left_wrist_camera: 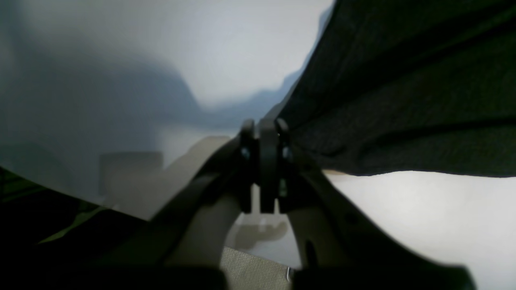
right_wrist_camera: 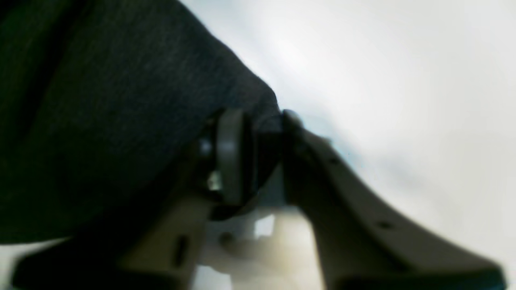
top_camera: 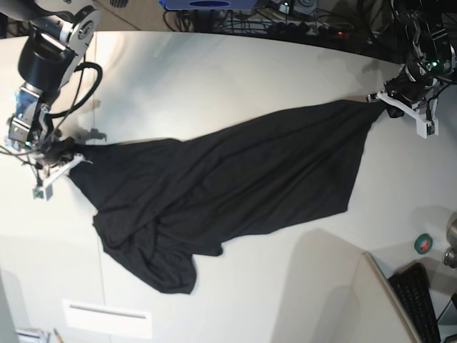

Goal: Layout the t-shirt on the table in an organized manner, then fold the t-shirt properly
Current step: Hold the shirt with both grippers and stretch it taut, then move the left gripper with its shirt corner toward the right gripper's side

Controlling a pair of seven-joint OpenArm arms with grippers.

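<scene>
T-shirt point(top_camera: 228, 179) lying stretched between two claws across the off-white counter point(top_camera: 214, 78)

Left claw point(left_wrist_camera: 264, 135) is pinching a black corner of the cloth, its fingers point(left_wrist_camera: 246, 139) pressed tight together with fabric fanning away to the upper right of the wrist view; in the base view it is gripping the shirt's far right tip near the counter edge. Right claw point(right_wrist_camera: 258, 125) is closing narrowly on a fold of the same cloth, dark fabric sitting between its two fingers point(right_wrist_camera: 229, 153), at the shirt's left end in the base view. Between them the shirt is draping diagonally, wrinkled, its lower part sagging toward the near counter edge
</scene>
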